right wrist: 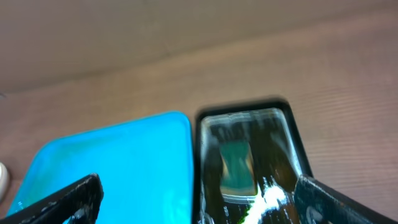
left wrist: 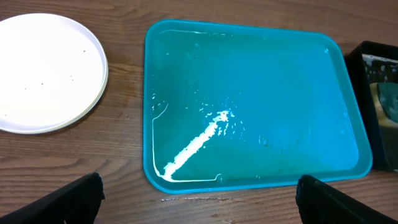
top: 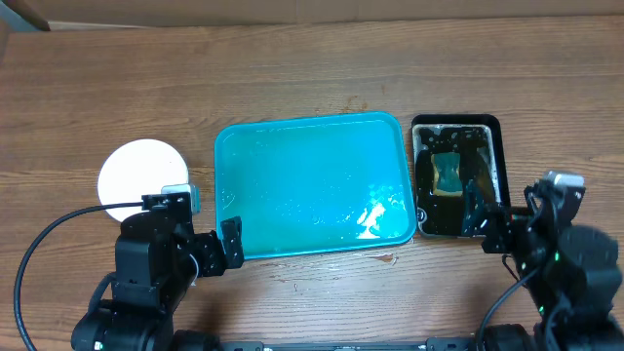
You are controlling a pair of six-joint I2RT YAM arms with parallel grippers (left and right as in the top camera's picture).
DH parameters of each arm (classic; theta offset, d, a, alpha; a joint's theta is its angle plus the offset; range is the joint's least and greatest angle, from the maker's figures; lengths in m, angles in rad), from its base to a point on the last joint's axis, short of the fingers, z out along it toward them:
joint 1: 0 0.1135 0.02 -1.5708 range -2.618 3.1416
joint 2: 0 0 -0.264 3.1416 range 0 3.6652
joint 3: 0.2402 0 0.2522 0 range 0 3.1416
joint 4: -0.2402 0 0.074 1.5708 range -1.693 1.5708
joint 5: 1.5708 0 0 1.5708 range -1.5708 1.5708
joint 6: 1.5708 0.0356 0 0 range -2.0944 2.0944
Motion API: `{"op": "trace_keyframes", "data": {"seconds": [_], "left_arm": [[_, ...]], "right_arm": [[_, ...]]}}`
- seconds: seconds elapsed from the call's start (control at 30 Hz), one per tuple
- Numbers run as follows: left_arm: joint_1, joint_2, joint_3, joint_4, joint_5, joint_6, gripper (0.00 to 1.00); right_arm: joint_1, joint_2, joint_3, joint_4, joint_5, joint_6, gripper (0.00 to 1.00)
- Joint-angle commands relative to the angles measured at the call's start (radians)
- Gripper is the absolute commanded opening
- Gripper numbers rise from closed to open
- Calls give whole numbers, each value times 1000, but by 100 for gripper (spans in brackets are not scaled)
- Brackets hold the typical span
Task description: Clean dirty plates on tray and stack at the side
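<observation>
One white plate (left wrist: 43, 71) sits on the table (top: 312, 68) just left of the turquoise tray (left wrist: 280, 93); I cannot tell whether others lie beneath. The tray's floor shines wet. My left claw (left wrist: 199, 183) gapes wide at the tray's near rim. My right claw (right wrist: 198, 183), equally wide, faces the black tray (top: 456, 120) holding a sponge (top: 448, 175).

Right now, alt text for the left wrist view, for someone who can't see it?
A turquoise tray with no plates on it fills the centre, a glare streak across its floor. A white plate lies left of it on the wood table; the jaws stand open below.
</observation>
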Motion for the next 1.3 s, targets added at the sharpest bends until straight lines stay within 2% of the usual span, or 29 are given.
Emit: {"op": "trace_keyframes", "data": {"seconds": [0.0, 0.27, 0.47, 0.6, 0.7, 0.73, 0.97, 1.27], "left_arm": [[-6, 2, -7, 1, -10, -10, 100], [-6, 2, -7, 1, -10, -10, 100], [-6, 2, -7, 1, -10, -10, 100], [-6, 2, -7, 1, -10, -10, 100], [-6, 2, -7, 1, -10, -10, 100], [-6, 2, -7, 1, -10, -10, 100], [-6, 2, -7, 1, -10, -10, 100], [-6, 2, -7, 1, -10, -10, 100]], "right_arm": [[27, -120, -138, 109, 9, -16, 100], [63, -356, -405, 361, 9, -16, 100], [66, -485, -583, 639, 10, -16, 100], [66, -500, -692, 832, 10, -16, 100], [64, -500, -749, 915, 17, -17, 100], [64, -500, -763, 923, 32, -17, 100], [62, -500, -760, 667, 43, -42, 100], [61, -500, -760, 656, 25, -50, 100]]}}
